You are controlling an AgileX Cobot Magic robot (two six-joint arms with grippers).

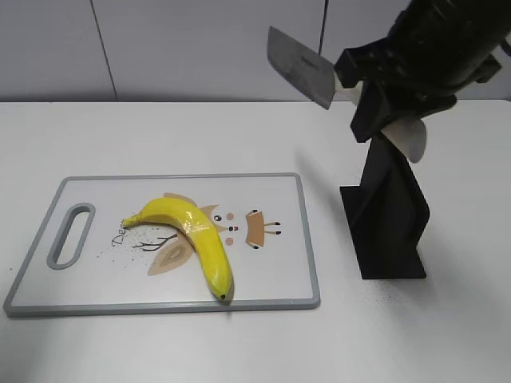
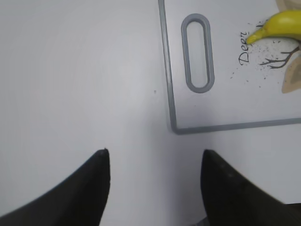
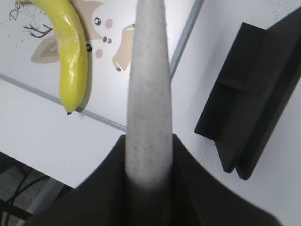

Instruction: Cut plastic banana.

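my right claw (image 3: pixel 146 155) was clamped on the knife (image 1: pixel 301 67), held high near the black stand (image 1: pixel 389 215), left claw (image 2: pixel 153 162) spread idle, plastic banana (image 1: pixel 196 239) flat on the cutting board (image 1: pixel 279 279); judged best to return the blade to the stand next.

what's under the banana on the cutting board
The plastic banana lies directly on the cutting board, across its printed cartoon deer. The deer's face, tan ear shapes, branch drawing and part of the lettering show beside it; whatever print sits beneath the fruit itself is covered.
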